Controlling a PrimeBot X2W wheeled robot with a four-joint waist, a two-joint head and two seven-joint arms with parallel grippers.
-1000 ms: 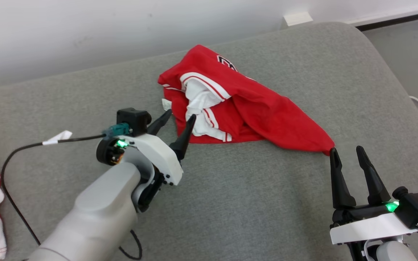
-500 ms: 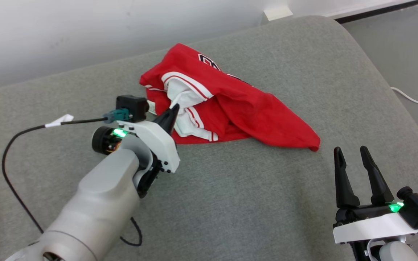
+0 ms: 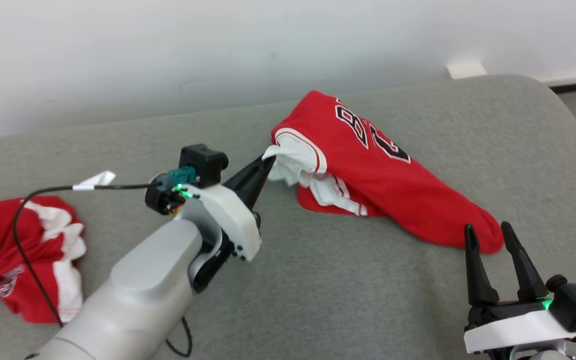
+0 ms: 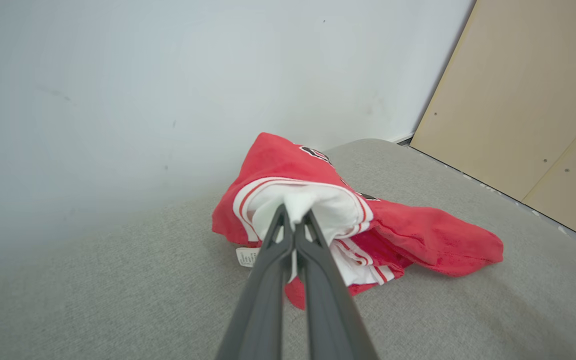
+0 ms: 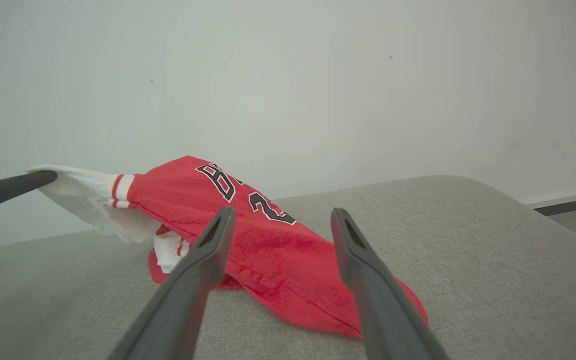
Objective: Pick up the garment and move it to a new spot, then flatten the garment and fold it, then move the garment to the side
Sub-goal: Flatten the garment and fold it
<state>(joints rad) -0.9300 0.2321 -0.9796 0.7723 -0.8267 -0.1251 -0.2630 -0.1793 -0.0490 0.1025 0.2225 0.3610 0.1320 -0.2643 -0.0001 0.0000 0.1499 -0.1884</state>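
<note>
Well, grey cushion [image 3: 343, 290] meets white wall [image 3: 218, 50] — left jaws clench the red garment [image 3: 393, 190], right jaws released.

Crumpled red garment [image 3: 388, 185], white edge lifted

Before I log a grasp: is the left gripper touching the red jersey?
Touching. The left wrist view shows the left gripper shut on the white edge of the red jersey.

the garment [image 3: 383, 180] was red with white trim and black numerals; the couch [image 3: 343, 300] was plain grey.
</note>
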